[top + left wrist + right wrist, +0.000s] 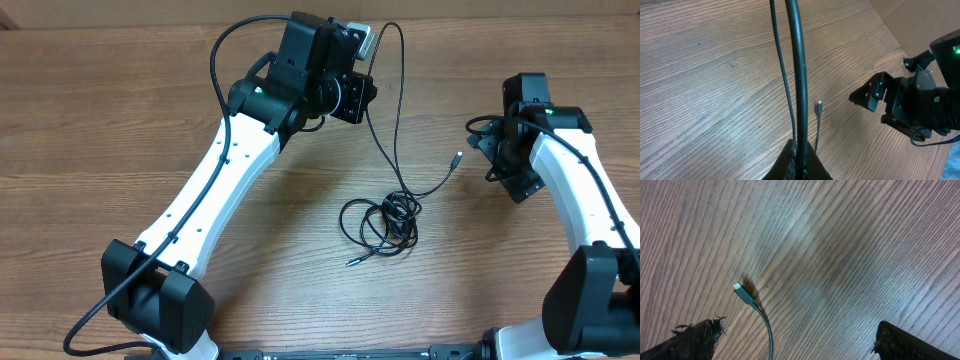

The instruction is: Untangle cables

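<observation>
**Untangling barely begun: one strand lifted, the knot intact**

From where I stand, most of the job is ahead. The cables (pixel 382 222) lie mostly as a small, loose bundle of black loops near the middle of the table (pixel 120 120), with a long loop and one end pulled free of it.

The left gripper (pixel 801 160) is clamped tight on one strand (pixel 385 130) at the far side of the table. From there the strand arches up and runs back down into the bundle.

One free end, tipped with a small plug (pixel 457 158), trails out to the right. It stops just short of the right gripper (pixel 797 335), which hangs over it with its jaws spread wide, holding nothing. I judge that end to be the likely next thing to grab. The other end pokes out below the bundle.

The table is brown wood-grain laminate, flat and bare apart from the cords and arms. Little of the room shows, only a plain tan surface (pixel 920 20) beyond the table's edge.
</observation>
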`<action>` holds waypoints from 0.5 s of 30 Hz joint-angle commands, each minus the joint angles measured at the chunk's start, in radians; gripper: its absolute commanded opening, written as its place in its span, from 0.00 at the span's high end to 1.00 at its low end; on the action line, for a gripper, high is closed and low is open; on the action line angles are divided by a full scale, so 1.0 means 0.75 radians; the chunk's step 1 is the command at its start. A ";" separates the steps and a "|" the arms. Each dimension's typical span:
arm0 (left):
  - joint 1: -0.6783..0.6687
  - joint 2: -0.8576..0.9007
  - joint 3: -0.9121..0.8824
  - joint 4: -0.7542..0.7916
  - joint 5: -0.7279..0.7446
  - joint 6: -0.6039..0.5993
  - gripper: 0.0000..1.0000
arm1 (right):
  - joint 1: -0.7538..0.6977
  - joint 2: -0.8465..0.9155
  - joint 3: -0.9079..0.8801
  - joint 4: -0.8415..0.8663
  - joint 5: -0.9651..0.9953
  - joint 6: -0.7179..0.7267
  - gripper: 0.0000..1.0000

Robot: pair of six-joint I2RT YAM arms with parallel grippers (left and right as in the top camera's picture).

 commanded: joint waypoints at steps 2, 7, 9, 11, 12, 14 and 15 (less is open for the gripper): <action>0.008 0.006 0.001 0.012 -0.008 0.021 0.96 | 0.000 0.006 -0.002 0.003 0.023 -0.010 0.00; 0.008 0.006 0.001 0.007 -0.008 0.021 0.96 | 0.000 0.006 -0.002 0.004 0.023 -0.009 0.00; 0.008 0.006 0.001 0.006 -0.008 0.021 0.96 | 0.000 0.006 -0.002 0.008 0.023 -0.009 0.00; 0.008 0.006 0.001 0.006 -0.007 0.021 0.96 | 0.000 0.006 -0.002 0.008 0.023 -0.009 0.00; 0.008 0.006 0.001 0.006 -0.007 0.021 0.96 | 0.000 0.006 -0.002 0.007 0.023 -0.009 0.00; 0.008 0.006 0.001 0.007 0.007 0.021 0.96 | 0.000 0.006 -0.002 0.008 0.023 -0.010 0.00; 0.009 0.006 0.001 0.007 0.018 0.022 0.96 | 0.000 0.006 -0.002 0.007 0.023 -0.009 0.00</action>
